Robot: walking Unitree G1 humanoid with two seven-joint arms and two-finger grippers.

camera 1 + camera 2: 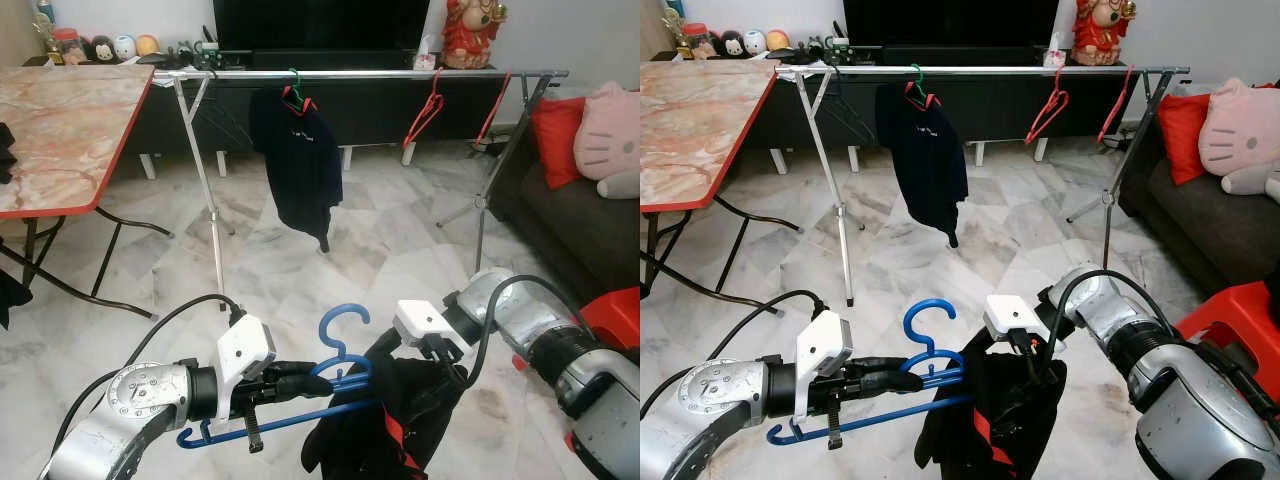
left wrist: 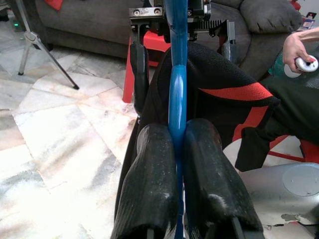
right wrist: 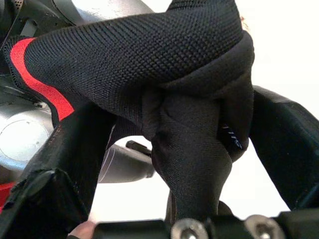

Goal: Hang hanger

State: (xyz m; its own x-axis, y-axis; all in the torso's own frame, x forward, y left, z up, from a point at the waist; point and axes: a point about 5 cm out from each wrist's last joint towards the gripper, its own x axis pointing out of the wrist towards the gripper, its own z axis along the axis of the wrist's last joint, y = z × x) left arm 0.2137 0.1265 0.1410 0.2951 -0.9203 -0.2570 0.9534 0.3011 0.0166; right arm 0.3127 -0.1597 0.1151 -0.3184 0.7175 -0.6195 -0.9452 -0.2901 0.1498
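A blue hanger (image 1: 345, 309) sits low in front of me, hook upward. My left gripper (image 1: 318, 381) is shut on it just under the hook; the left wrist view has the blue bar (image 2: 177, 99) pinched between both black fingers (image 2: 149, 169). A black garment with a red stripe (image 1: 372, 430) drapes over the hanger's right side. My right gripper (image 3: 174, 144) is open around a bunched fold of that cloth (image 3: 189, 164), which hides its fingertips in the eye views. The silver clothes rack (image 1: 400, 73) stands across the room.
On the rack hang a dark shirt (image 1: 300, 160) and two red hangers (image 1: 425, 115), (image 1: 492, 110). A marble-top folding table (image 1: 60, 130) stands left, a sofa (image 1: 590, 220) with cushions right, a red stool (image 1: 620, 310) near my right arm. A person's hand (image 2: 296, 50) holds a white controller.
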